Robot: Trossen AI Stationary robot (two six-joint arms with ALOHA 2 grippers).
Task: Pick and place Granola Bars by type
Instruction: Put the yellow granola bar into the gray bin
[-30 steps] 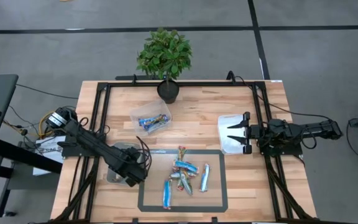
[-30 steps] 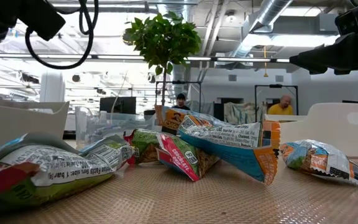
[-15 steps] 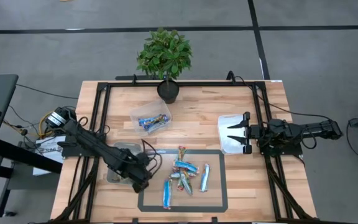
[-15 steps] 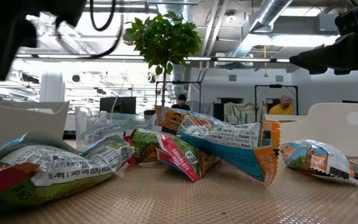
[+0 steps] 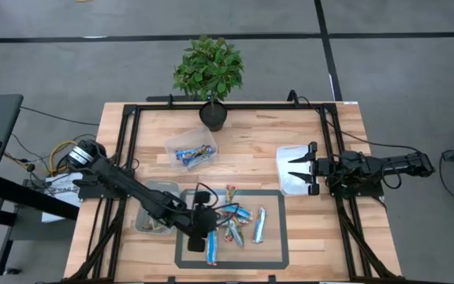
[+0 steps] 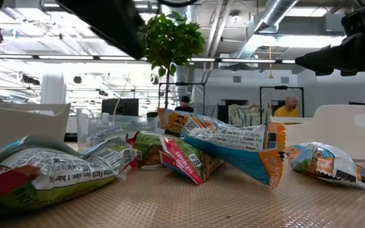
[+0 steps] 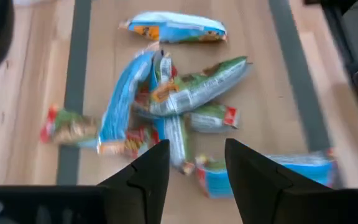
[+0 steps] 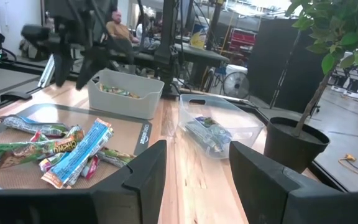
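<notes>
Granola bars in shiny blue and green wrappers (image 5: 235, 221) lie heaped on the dark-bordered mat (image 5: 270, 256) at the table's near edge. Left gripper (image 5: 209, 237) hovers over their left end, fingers parted, holding nothing. Beside the mat, a grey bin (image 5: 150, 225) holds bars. Farther back, a clear plastic bin (image 5: 191, 151) holds blue bars. Right gripper (image 5: 294, 170), jaws apart, waits over a white bin (image 5: 286, 185).

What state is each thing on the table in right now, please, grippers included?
left gripper: open, empty, above the granola bars.
right gripper: open, empty, parked over the white bin.
granola bars: loose pile on the mat.
clear bin: upright, holds blue bars.
grey bin: upright, holds bars.
potted plant: upright.
</notes>
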